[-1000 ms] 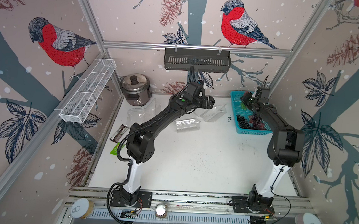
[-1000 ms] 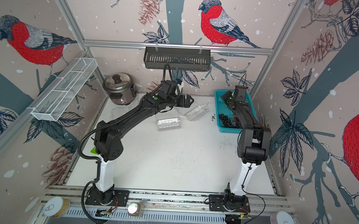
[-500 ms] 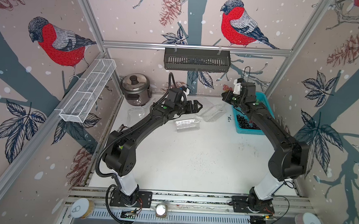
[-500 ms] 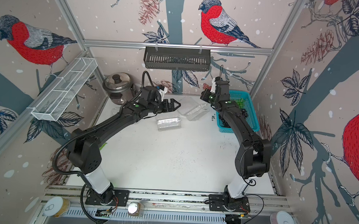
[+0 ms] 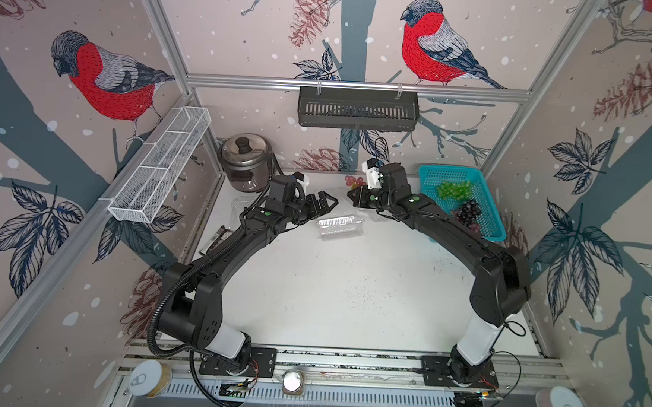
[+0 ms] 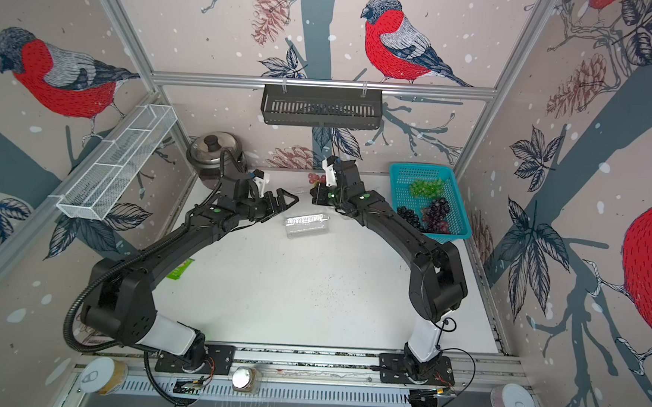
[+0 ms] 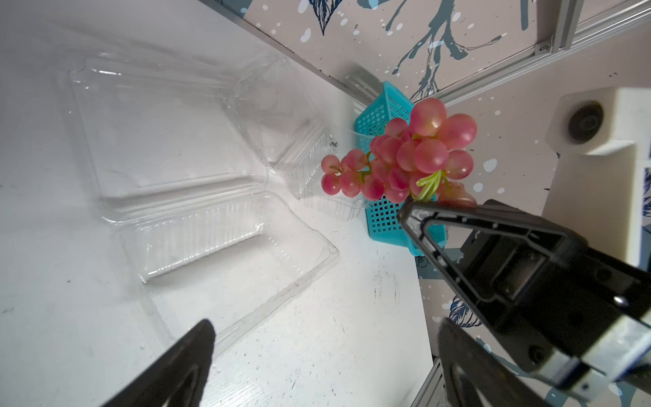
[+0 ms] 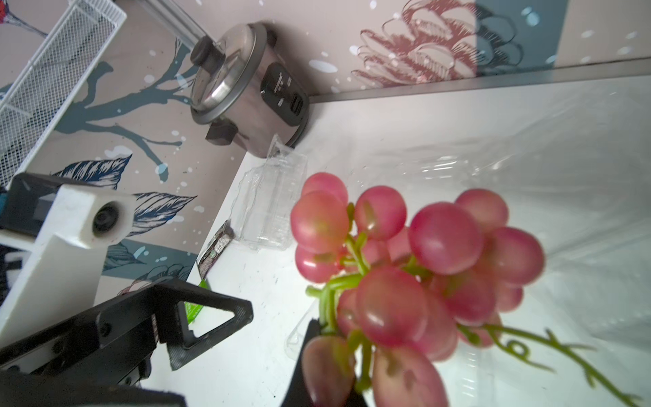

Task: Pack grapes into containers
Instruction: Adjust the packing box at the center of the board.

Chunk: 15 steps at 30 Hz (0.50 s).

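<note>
Our right claw (image 5: 352, 195) is clamped on the green stem of a red grape bunch (image 7: 412, 158), which juts just past its tips over an open clear container (image 7: 211, 229). Facing it, our left claw (image 5: 326, 205) is spread wide, holding nothing. Behind the right claw, green grapes (image 5: 455, 190) and dark grapes (image 5: 469, 212) lie in a turquoise basket (image 5: 489, 227).

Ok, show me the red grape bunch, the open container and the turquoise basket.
red grape bunch (image 7: 429, 155): left wrist view, on a grape mid-bunch.
open container (image 7: 197, 234): left wrist view, on the ribbed wall of its tray.
turquoise basket (image 5: 448, 168): in a top view, on its far rim.
</note>
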Each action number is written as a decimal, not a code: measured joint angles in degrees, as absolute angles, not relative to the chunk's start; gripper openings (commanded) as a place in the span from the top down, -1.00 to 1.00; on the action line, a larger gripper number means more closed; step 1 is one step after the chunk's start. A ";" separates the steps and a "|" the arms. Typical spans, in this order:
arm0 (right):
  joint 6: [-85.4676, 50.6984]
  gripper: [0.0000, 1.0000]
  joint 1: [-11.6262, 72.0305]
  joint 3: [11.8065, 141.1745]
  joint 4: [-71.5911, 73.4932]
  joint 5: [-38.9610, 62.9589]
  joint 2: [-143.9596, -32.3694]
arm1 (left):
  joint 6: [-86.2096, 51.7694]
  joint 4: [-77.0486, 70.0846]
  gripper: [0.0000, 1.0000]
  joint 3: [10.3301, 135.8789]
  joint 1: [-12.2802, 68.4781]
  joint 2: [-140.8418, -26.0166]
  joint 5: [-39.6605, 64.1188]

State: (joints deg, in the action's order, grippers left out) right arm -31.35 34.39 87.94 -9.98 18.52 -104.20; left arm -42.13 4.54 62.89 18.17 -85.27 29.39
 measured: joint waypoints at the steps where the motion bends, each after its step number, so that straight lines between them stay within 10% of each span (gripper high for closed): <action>1: -31.40 0.99 35.14 87.53 -9.80 18.85 -104.60 | -42.54 4.54 -0.95 62.13 17.76 -84.99 29.74; 15: -34.46 0.99 38.17 76.73 -6.59 20.60 -105.58 | -44.64 2.22 -0.95 58.11 16.45 -83.81 29.93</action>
